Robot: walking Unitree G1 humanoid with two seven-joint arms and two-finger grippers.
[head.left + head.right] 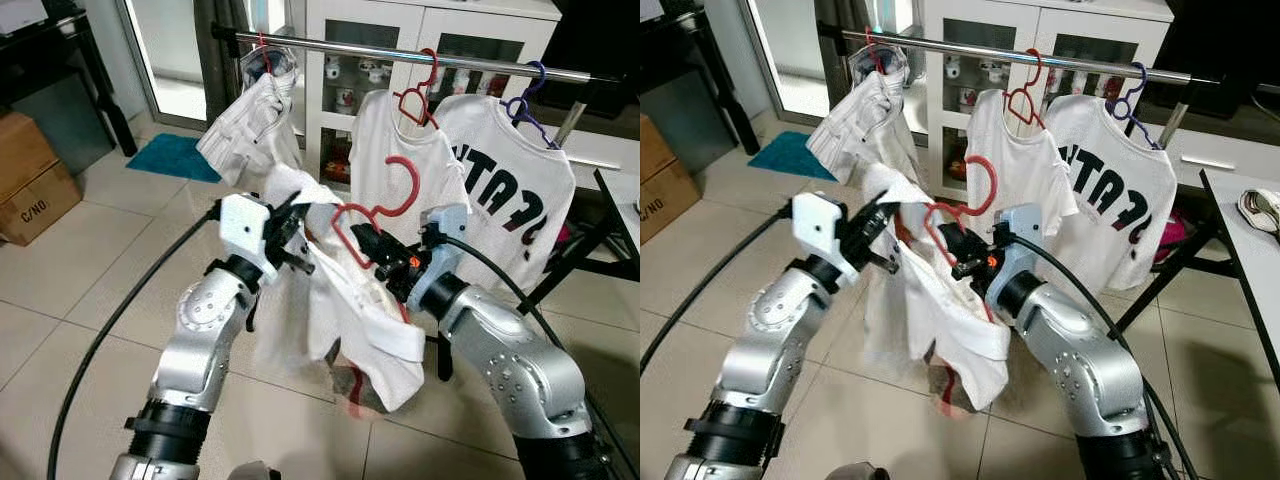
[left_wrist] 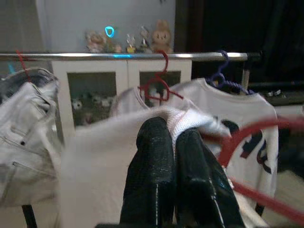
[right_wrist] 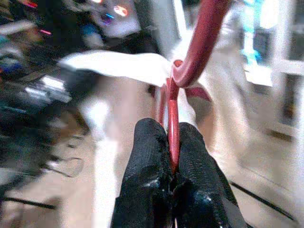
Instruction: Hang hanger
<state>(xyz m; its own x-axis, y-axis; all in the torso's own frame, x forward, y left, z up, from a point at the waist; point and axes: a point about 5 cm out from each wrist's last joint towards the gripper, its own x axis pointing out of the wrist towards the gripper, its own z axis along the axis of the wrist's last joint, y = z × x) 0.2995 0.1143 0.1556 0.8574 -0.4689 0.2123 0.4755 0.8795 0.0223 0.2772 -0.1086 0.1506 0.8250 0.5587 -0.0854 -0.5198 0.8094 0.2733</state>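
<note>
On the far left of the rail (image 1: 400, 52), a pale garment (image 1: 255, 120) is seen hanging from a red hook. Nearer, the left end effector (image 1: 292, 243) is closed on a fold of the white shirt (image 1: 350, 320), its two black fingers (image 2: 156, 161) pressed together with cloth caught between them. The shirt is draped on the red hanger (image 1: 375, 215), which is held in mid-air between the two arms, below and in front of the rail. The right end effector (image 1: 378, 250) is clamped on the hanger's thin wire just beneath the hook, the red wire being pinched between its fingers (image 3: 190, 156).

The hanger is judged to be light and fairly stiff, though thin and smooth enough to twist in a pinch grip; a hold close under the hook, as now, is judged best for steering the hook over the rail. The shirt is soft and limp and is likely to swing or slide off one shoulder, so support at the cloth is thought useful.

Further right, two shirts are hung on the rail already: a plain white one (image 1: 395, 160) on a red hanger and a lettered one (image 1: 510, 190) on a purple hanger (image 1: 528, 105).
</note>
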